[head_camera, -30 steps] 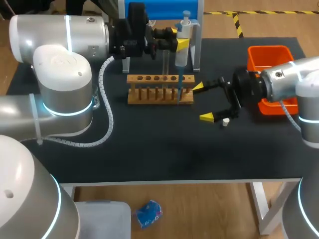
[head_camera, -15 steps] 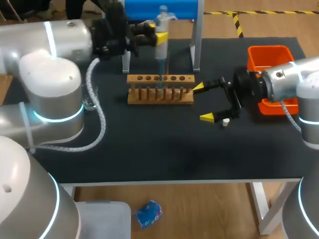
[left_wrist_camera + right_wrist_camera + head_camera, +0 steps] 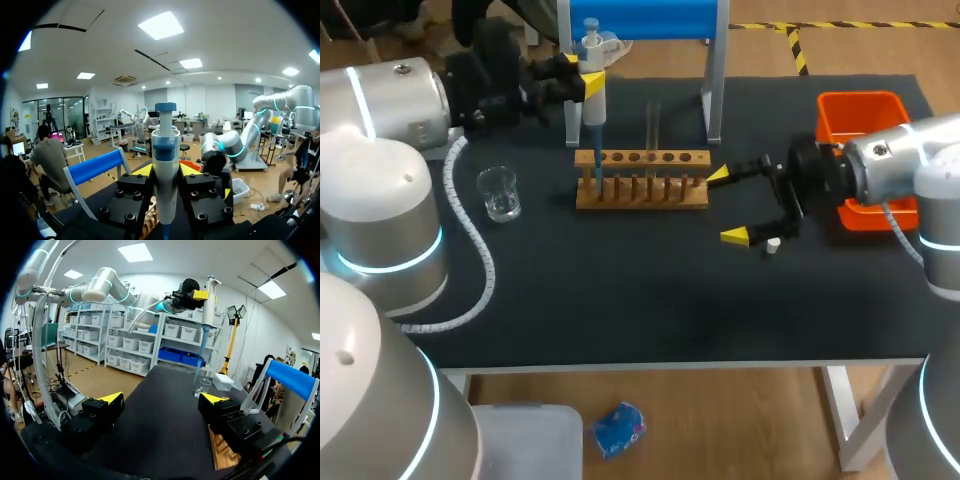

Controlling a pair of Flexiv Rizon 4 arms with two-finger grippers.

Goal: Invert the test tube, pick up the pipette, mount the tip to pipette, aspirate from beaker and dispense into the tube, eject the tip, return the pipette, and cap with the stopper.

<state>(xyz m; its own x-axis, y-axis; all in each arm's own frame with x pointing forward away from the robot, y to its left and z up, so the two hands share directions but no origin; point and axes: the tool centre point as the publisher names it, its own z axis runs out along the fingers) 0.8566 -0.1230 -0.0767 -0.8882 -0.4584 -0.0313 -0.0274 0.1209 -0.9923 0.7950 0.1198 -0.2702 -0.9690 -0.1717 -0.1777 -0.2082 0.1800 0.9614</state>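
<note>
My left gripper [image 3: 582,80] is shut on the white and blue pipette [image 3: 595,110], held upright with its blue tip above the left end of the wooden tube rack [image 3: 640,190]. In the left wrist view the pipette [image 3: 165,170] stands between the yellow fingertips [image 3: 142,170]. A clear test tube [image 3: 653,128] stands upright in the rack. The glass beaker [image 3: 501,193] sits left of the rack. My right gripper [image 3: 730,206] stands open right of the rack, with the small white stopper [image 3: 773,245] on the mat beside it. The right wrist view shows its gripper [image 3: 164,399] with nothing between its fingers, and the pipette [image 3: 206,315] over the beaker [image 3: 202,386] far ahead.
An orange bin [image 3: 865,110] stands at the right edge behind my right arm. A blue-topped pipette stand [image 3: 645,20] rises behind the rack. Black mat lies bare in front of the rack and toward the near edge.
My left arm has carried the pipette leftward, from over the rack's right end to its left end, nearer the beaker. The right arm has not moved.
</note>
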